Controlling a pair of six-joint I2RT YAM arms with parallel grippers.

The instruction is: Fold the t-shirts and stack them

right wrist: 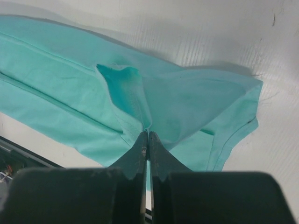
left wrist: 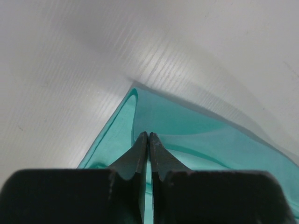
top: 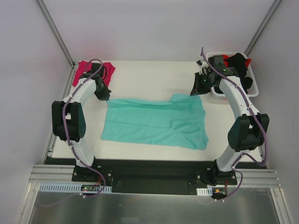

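Two neighbours flank the teal shirt: pink shirt, white basket

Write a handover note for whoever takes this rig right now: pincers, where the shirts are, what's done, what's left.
Left pincer: shut on the teal t-shirt, at its far left corner.
Right pincer: shut on a pinch of the same shirt's far right end.
It lies spread on the table, apparently partly folded.
Pink t-shirt: far left corner. Basket, far right: black and red garments.
Done: nothing stacked yet. Left: finish the teal fold, stack the shirts, probably fold the basket clothes.
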